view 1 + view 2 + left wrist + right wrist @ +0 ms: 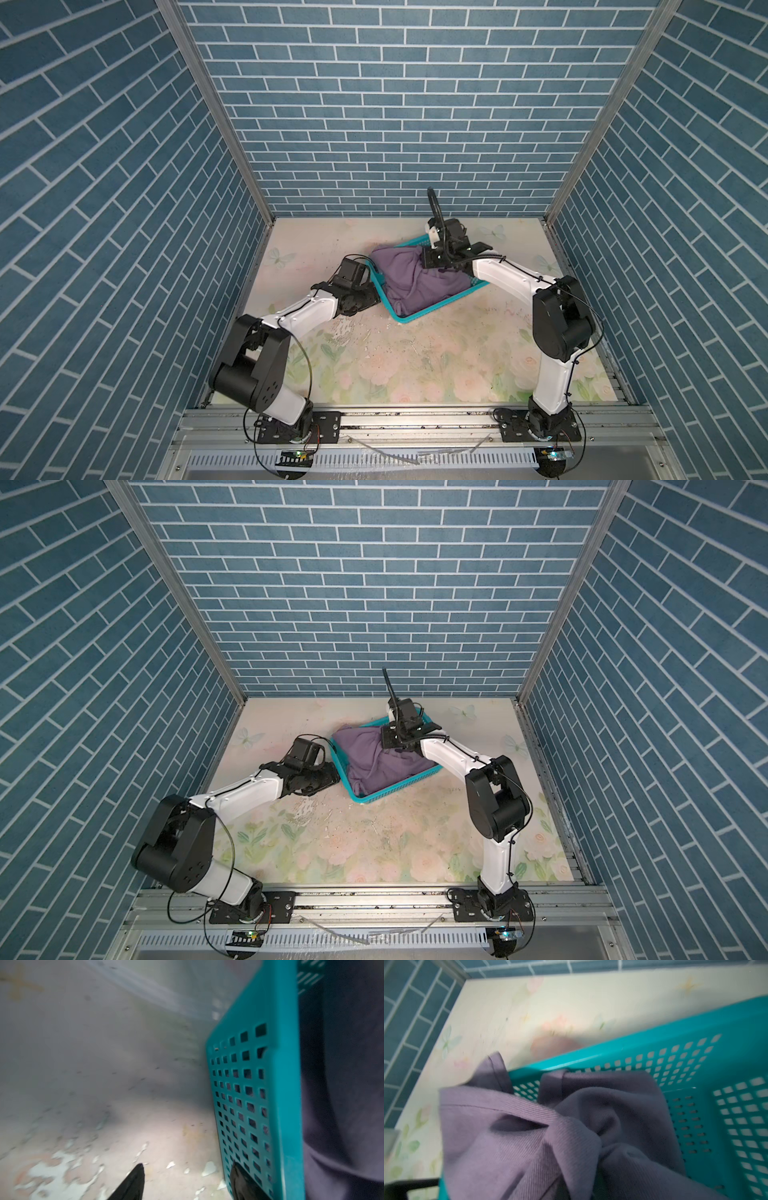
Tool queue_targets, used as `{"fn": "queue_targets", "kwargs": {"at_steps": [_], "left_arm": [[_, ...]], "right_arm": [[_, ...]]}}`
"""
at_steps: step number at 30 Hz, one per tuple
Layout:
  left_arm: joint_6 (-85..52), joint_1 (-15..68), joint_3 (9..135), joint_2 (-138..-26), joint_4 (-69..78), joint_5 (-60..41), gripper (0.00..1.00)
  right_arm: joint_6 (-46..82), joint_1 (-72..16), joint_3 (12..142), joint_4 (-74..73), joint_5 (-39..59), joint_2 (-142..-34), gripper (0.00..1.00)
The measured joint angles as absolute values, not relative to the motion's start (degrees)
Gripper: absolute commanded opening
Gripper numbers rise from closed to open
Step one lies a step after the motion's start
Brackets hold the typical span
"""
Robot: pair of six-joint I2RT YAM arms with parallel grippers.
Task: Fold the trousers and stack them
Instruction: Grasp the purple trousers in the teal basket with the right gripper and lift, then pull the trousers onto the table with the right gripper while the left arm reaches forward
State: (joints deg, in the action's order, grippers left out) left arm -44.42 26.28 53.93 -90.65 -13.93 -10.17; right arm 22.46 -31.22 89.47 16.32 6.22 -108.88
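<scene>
Leftmost, the left tool (188, 1180), jaws apart, touches the outer wall of the teal perforated plastic basket (249, 1084); inside it lie the crumpled muted purple cloth trousers (415, 278), with the right tool (434, 259) clamped on them.

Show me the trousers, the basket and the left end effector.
trousers (415, 278): top view, middle of the bunched cloth.
basket (282, 1084): left wrist view, on its rim.
left end effector (188, 1165): left wrist view, midway between fingertips.

No legible text, label, brand, number or sign in any view, none on teal perforated plastic basket (409, 319), muted purple soft-cloth trousers (415, 278), blue brick-patterned walls (374, 104), floral-printed tabletop (415, 365)
</scene>
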Motion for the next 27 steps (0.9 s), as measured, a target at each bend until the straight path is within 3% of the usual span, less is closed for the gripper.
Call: {"fn": "queue_targets", "kwargs": {"at_steps": [6,9,12,14,18,27], "left_arm": [[-43.88,34.24,70.02,-100.99,-11.92,-12.19,0.68],[-43.13,36.27,73.97,-101.86,-11.81,-12.67,0.76],[-41.39,36.32,75.83,-100.36,-14.22,-10.72,0.99],[-40.40,35.73,76.05,-98.10,-16.64,-8.62,0.99],[-38.76,32.21,74.83,-88.77,-21.26,-4.62,0.99],[-40.01,13.28,61.78,-58.04,-30.68,5.85,0.99]], "right_arm": [[18.37,-26.13,106.41,26.17,-0.40,-104.03,0.00],[16.56,-27.11,115.85,30.39,-0.93,-101.69,0.00],[15.31,-29.17,123.15,33.04,-0.58,-99.90,0.00],[14.13,-31.75,127.74,34.50,-0.45,-99.39,0.00],[12.01,-39.48,134.41,36.42,1.04,-99.72,0.00],[11.70,-50.02,139.00,38.06,9.21,-106.17,0.00]]}}
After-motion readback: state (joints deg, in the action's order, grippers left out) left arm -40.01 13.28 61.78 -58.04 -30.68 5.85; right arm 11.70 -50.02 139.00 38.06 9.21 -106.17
